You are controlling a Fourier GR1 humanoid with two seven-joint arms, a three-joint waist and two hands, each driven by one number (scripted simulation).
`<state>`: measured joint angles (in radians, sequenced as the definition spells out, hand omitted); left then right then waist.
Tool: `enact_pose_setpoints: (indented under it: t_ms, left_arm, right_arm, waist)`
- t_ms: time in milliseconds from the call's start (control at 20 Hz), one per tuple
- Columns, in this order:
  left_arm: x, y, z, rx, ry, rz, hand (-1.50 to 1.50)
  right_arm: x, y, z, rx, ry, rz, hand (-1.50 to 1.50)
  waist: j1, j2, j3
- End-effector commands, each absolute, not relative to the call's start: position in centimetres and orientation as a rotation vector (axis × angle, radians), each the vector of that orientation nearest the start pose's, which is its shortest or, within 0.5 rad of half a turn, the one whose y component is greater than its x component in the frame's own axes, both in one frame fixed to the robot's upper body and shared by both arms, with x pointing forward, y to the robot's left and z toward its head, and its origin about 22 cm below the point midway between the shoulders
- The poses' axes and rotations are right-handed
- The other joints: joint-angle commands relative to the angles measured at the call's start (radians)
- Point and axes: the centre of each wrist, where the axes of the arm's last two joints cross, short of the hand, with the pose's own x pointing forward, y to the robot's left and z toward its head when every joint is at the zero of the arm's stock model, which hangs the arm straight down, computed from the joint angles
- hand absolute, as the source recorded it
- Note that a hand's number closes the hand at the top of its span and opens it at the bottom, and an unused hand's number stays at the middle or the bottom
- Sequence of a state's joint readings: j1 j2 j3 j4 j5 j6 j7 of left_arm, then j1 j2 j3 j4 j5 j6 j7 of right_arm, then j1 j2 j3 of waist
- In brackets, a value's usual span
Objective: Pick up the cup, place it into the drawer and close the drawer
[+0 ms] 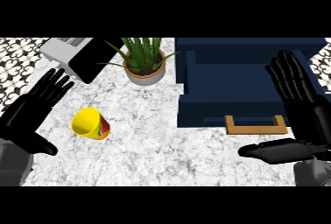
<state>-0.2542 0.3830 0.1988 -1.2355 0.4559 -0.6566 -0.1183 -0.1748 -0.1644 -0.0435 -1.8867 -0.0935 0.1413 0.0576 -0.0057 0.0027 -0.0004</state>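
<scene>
At the far left my left hand (31, 114) hovers over the marble counter (149, 153), fingers straight and spread, holding nothing. Just right of it the yellow cup (90, 124) stands upright, mouth up; it looks light, stiff and slick, so I'd wrap it round the body. Beyond stands a potted plant (145, 61). Further right the navy drawer (245, 87) stands open, with my right hand (304, 109) above it, fingers apart.
</scene>
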Motion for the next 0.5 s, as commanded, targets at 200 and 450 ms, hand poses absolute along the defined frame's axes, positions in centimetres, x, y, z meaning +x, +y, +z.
enact_pose_setpoints:
  t_ms: [200, 450]
  left_arm:
    - [29.5, 37.8, -2.6, -0.389, -1.639, -0.239, -1.5]
    - [28.6, 38.7, -6.2, -0.381, -1.59, -0.235, -1.5]
  right_arm:
    - [27.0, -24.0, 14.2, 0.048, -2.003, 0.245, -1.5]
    - [26.8, -25.7, 14.0, 0.056, -2.0, 0.247, -1.5]
  waist:
    - [-0.002, 0.001, -0.001]
    - [-0.004, 0.001, -0.001]
